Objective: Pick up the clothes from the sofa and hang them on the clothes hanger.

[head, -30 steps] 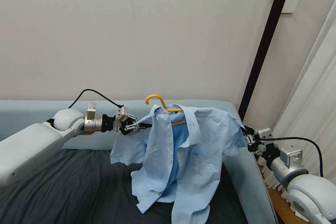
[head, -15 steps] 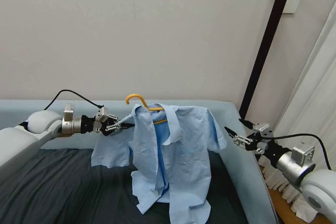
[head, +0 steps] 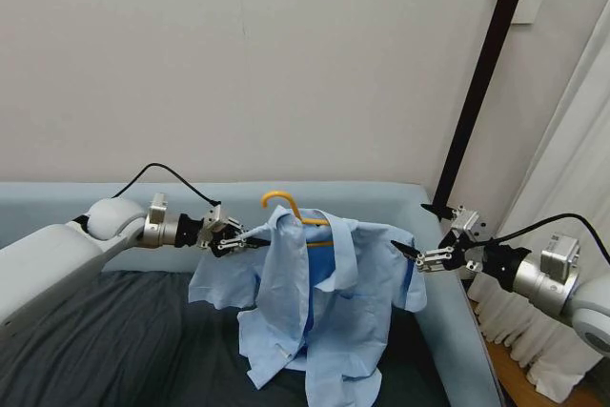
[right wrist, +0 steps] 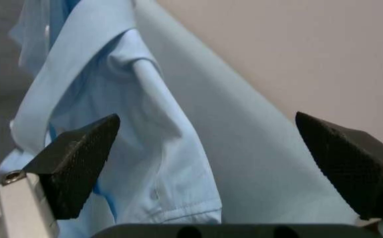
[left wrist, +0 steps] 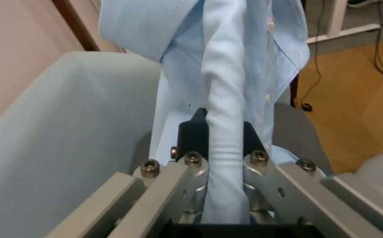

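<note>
Pale-blue cotton shirt hangs on a yellow plastic hanger, its lower end resting on the grey-blue sofa. The left gripper clamps a bunched shoulder fold, carrying the load. The right gripper, fingers spread wide, waits just beside the other sleeve, probably to steady it.

Head camera high, facing wall, over sofa. Wrist cameras close, looking along jaws from opposite sides. All three share shirt.
</note>
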`<state>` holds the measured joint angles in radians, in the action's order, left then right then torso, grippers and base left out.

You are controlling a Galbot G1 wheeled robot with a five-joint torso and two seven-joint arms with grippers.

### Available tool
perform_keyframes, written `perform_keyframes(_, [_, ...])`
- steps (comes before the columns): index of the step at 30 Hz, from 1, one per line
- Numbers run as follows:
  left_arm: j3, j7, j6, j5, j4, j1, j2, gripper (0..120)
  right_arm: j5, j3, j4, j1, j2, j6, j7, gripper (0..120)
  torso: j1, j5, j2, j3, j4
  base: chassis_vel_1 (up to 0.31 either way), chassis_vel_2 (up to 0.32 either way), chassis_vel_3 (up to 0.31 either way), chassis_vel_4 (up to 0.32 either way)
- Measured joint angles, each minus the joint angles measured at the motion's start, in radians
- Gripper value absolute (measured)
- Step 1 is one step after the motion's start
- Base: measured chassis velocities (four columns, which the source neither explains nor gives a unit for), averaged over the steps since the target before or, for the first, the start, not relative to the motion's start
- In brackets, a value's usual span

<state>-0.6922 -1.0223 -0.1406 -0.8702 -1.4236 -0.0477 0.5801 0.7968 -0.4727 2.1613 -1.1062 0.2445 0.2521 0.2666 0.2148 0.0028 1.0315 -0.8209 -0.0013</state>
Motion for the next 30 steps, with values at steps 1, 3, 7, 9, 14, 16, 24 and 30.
perform_keyframes(1, [0.000, 0.000, 0.000, 0.000, 0.000, 0.000, 0.000, 1, 0.000, 0.000, 0.000, 0.000, 0.000, 0.000, 0.000, 100, 0.000, 0.0000, 0.000, 0.000, 0.0000, 0.000, 0.000, 0.000, 0.000])
perform_keyframes(3, [-0.036, 0.000, 0.000, 0.002, 0.001, -0.023, 0.021, 1, 0.005, 0.002, 0.014, -0.011, -0.046, 0.030, 0.006, 100, 0.000, 0.0001, 0.000, 0.000, 0.0003, 0.000, 0.000, 0.000, 0.000])
perform_keyframes(7, [-0.079, 0.000, -0.001, 0.003, 0.012, -0.055, 0.058, 1, 0.024, 0.003, 0.043, -0.025, -0.093, 0.084, 0.005, 100, 0.000, 0.0001, 0.000, 0.000, 0.0000, 0.000, 0.000, 0.000, 0.000])
perform_keyframes(9, [-0.103, -0.001, -0.002, 0.003, 0.015, -0.074, 0.082, 1, 0.024, 0.004, 0.063, -0.030, -0.115, 0.116, -0.003, 100, 0.000, 0.0003, 0.000, 0.000, -0.0003, 0.000, 0.000, 0.000, 0.000])
perform_keyframes(14, [-0.117, -0.004, -0.003, 0.008, 0.002, -0.079, 0.086, 1, 0.014, 0.010, 0.074, -0.036, -0.173, 0.158, 0.001, 100, 0.000, 0.0001, 0.000, 0.000, 0.0002, 0.000, 0.000, 0.000, 0.000])
perform_keyframes(16, [-0.118, -0.005, -0.003, 0.010, 0.000, -0.078, 0.086, 1, 0.007, 0.010, 0.073, -0.040, -0.189, 0.160, 0.005, 100, 0.000, 0.0000, 0.000, 0.000, 0.0003, 0.000, 0.000, 0.000, 0.000])
perform_keyframes(24, [-0.124, -0.008, 0.003, 0.014, -0.021, -0.076, 0.095, 1, -0.014, 0.010, 0.073, -0.057, -0.263, 0.167, 0.018, 100, 0.000, 0.0000, 0.000, 0.000, -0.0002, 0.000, 0.000, 0.000, 0.000])
perform_keyframes(30, [-0.126, -0.008, 0.013, 0.007, -0.041, -0.076, 0.090, 1, -0.020, 0.012, 0.070, -0.068, -0.280, 0.160, 0.011, 100, 0.000, 0.0001, 0.000, 0.000, -0.0001, 0.000, 0.000, 0.000, 0.000])
